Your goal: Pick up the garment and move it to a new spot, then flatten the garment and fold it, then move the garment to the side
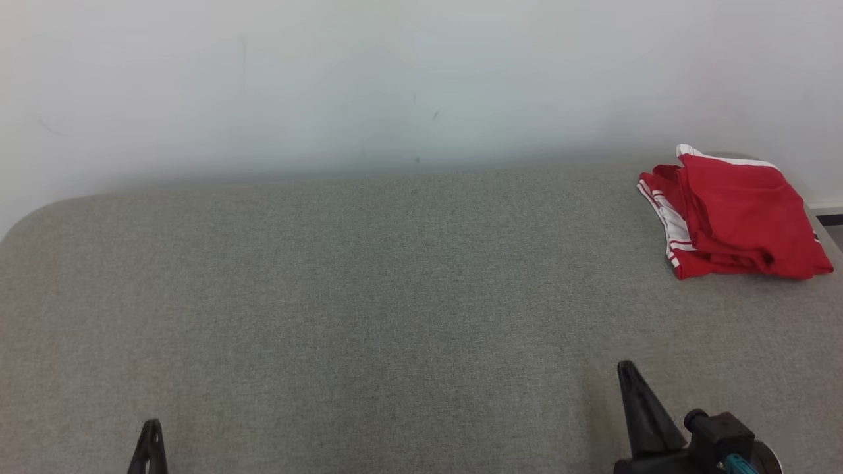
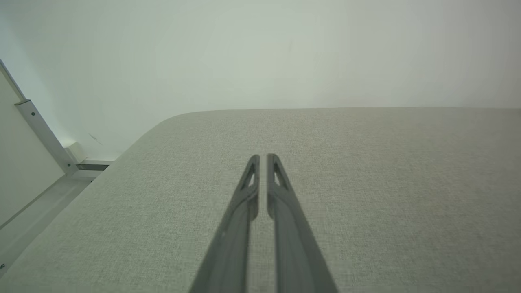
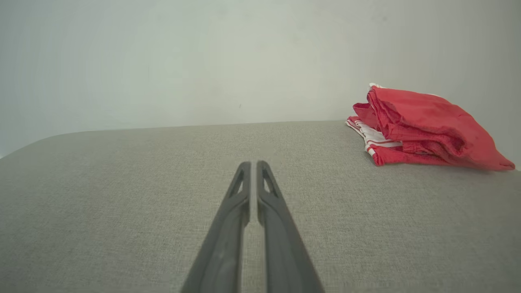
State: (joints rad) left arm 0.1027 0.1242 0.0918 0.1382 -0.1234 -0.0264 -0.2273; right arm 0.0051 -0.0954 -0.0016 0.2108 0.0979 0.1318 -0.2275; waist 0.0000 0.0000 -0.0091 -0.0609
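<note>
Red with white stripes, the garment (image 1: pixel 734 217) lies in a loosely folded bundle on the grey fabric bench (image 1: pixel 369 296). It sits well ahead of the right hand (image 3: pixel 253 165) and off to that hand's right, close to the pale wall (image 1: pixel 329 85). The right hand points across the bench, clenched almost shut and grasping nothing. The left hand (image 2: pixel 263 159), far to the garment's left, is likewise clenched on nothing, with a rounded bench corner ahead to its left.

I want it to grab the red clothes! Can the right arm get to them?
Probably yes: only bare grey cushion lies between the right gripper and the red garment, though its fingers are shut.
</note>
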